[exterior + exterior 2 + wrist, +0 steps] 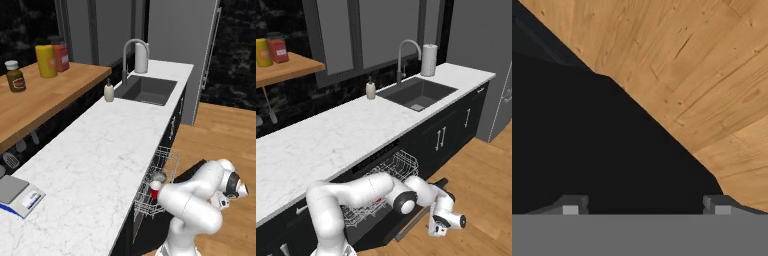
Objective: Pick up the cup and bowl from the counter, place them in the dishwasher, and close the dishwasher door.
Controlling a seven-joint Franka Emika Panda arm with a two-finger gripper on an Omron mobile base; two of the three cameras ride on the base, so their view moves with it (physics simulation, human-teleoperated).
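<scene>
Your gripper (643, 209) hangs wide open with nothing between its fingers, low beside the lowered dishwasher door (587, 145) near its outer edge. The red cup (155, 187) and grey bowl (160, 176) sit together in the pulled-out white wire rack (163, 162).

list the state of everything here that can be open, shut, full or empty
dishwasher door: open, folded down
dishwasher rack: pulled out, holds the cup and bowl
cup: upright in rack
gripper: open, holds nothing, beside the door
sink: empty
counter: no cup or bowl on it
</scene>
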